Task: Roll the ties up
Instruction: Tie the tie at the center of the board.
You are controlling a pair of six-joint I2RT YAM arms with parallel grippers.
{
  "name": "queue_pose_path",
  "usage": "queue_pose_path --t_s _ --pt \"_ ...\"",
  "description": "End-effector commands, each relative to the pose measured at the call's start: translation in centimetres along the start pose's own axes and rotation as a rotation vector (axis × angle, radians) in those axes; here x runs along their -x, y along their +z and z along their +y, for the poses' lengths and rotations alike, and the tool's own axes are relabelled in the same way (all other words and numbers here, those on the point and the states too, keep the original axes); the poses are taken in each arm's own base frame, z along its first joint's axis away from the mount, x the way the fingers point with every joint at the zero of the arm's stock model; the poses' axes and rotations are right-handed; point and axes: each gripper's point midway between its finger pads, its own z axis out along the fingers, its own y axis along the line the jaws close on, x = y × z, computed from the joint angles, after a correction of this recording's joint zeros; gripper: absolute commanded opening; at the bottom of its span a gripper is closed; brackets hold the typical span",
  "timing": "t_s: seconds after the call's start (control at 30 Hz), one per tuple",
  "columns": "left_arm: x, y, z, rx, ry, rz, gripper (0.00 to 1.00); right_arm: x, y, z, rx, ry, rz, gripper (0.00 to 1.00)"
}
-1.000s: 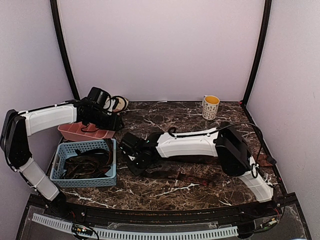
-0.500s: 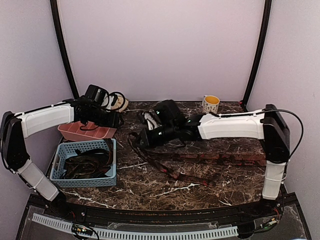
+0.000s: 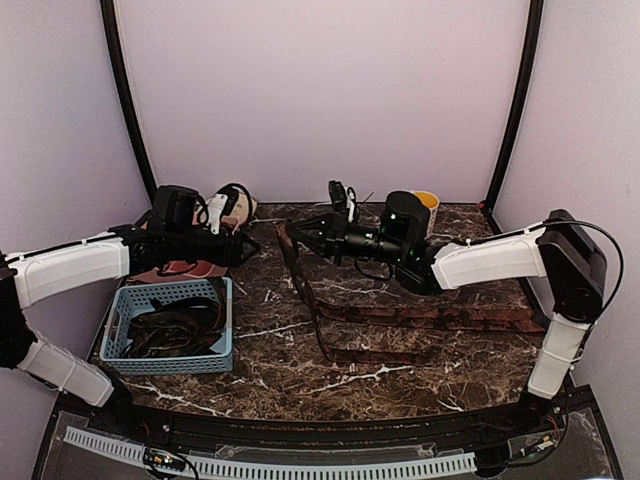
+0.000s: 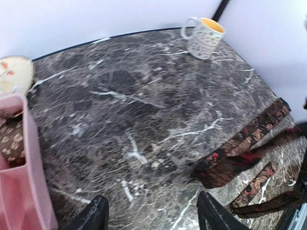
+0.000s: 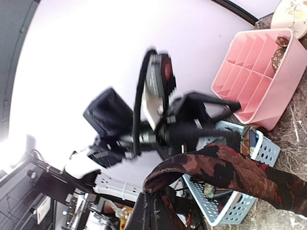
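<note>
While my right tool (image 3: pixel 300 230) is clamped fully shut on one end of a reddish-brown patterned necktie (image 3: pixel 318 310), that end hangs in the air, up and to the right of the blue basket (image 3: pixel 226 318). From the grip the fabric slants down to the marble worktop (image 3: pixel 270 380) right of the basket. From there a narrow strip runs on flat, farther from the basket. A wider strip of the same pattern lies alongside it, reaching toward the worktop's right edge. I cannot tell whether the two strips join. In my right wrist view the necktie (image 5: pixel 225 175) humps over my right tool (image 5: pixel 152 211), with the basket (image 5: pixel 235 203) beyond it.

My left tool (image 3: pixel 240 247) hovers behind the basket, over the right end of the pink divided tray (image 3: pixel 175 268). Its fingers (image 4: pixel 93 216) stand partway apart with nothing between them, and under them is bare worktop (image 4: pixel 144 96).

The tray sits just behind the basket, and one of its compartments holds a rolled tie (image 5: pixel 279 51) in a brown pattern. Inside the basket lies a heap of dark ties (image 3: pixel 170 330). A white mug (image 4: pixel 204 36) with a yellow inside stands at the back of the worktop, well to the right of the basket. A round cream disc (image 3: pixel 242 205) lies behind the basket, past the tray.
</note>
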Motion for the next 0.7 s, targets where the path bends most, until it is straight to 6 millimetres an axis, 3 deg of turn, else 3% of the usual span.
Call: queue_pose_path --t_s 0.0,0.17,0.4,0.53,0.67 --pt "0.1 -0.5 -6.9 -0.241 0.186 -0.140 0.64 1.4 -1.2 3.3 0.162 0.041 -0.063 0.00" --pt "-0.8 0.4 -9.8 -0.356 0.237 -0.170 0.59 1.9 -3.7 0.7 0.191 0.201 -0.127 0.00" --pt "1.2 0.2 -11.1 -0.394 0.300 -0.330 0.66 1.1 -5.7 -2.0 0.237 0.335 -0.138 0.00" --pt "1.3 1.8 -10.7 -0.354 0.348 -0.273 0.65 0.4 -7.6 -7.2 0.047 0.409 -0.170 0.00" --pt "1.2 2.6 -9.9 -0.308 0.343 -0.239 0.63 -0.4 -11.4 -12.8 -0.118 0.542 -0.250 0.04"
